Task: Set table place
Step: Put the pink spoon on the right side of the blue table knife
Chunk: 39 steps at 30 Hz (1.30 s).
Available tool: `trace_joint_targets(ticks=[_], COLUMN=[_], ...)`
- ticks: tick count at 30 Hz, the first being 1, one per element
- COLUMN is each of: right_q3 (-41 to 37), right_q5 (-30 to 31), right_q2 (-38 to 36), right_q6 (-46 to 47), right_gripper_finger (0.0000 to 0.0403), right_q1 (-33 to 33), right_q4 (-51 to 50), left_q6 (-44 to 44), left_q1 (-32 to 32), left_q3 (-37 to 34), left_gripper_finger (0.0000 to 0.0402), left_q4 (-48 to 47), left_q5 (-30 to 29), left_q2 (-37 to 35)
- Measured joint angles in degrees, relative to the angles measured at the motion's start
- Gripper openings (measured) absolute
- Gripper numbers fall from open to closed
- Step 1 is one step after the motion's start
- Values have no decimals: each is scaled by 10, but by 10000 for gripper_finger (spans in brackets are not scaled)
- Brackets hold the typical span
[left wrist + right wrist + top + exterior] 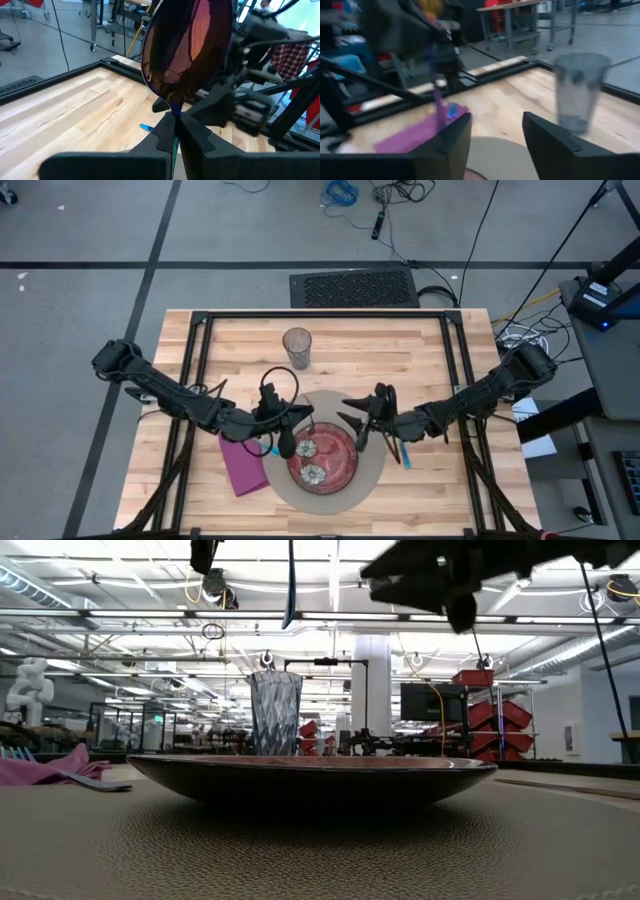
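Above a light-wood tabletop (400, 345), the left claw (277, 423) is clenched on the handle of a dark purple-tinted metal spoon (187, 47), held bowl-up over the left edge of the place setting. The right claw (362, 423) hangs released, fingers apart and holding nothing, over the right edge of the red patterned plate (325, 462). The plate sits on a round grey-tan mat (372, 475) at the near middle of the tabletop. A purple napkin (243, 467) lies just left of the mat, a blue utensil (404, 452) just right of it. A clear glass (297, 347) stands upright beyond the mat.
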Motion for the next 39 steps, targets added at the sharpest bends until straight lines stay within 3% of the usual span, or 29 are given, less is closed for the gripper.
trace_joint_targets(ticks=[7,10,17,23,36,39], right_q3=[65,103,176,205,205,205], right_q5=[-12,-38,-35,1,12,12], right_q2=[23,44,112,141,142,142], right_q6=[-15,-18,-43,-63,-83,-83], right_gripper_finger=[204,203,188,176,72,29], right_q1=[-25,-33,-38,-43,-32,-32], right_q4=[-10,-52,-104,-109,-109,-112], left_q6=[14,15,13,10,10,10], left_q1=[4,11,21,13,5,5], left_q3=[0,0,0,0,0,0], left_gripper_finger=[0,0,0,0,0,0], left_q4=[33,54,73,74,70,68], left_q5=[-29,-29,-22,-15,-17,-15], left_q2=[13,21,38,40,40,40])
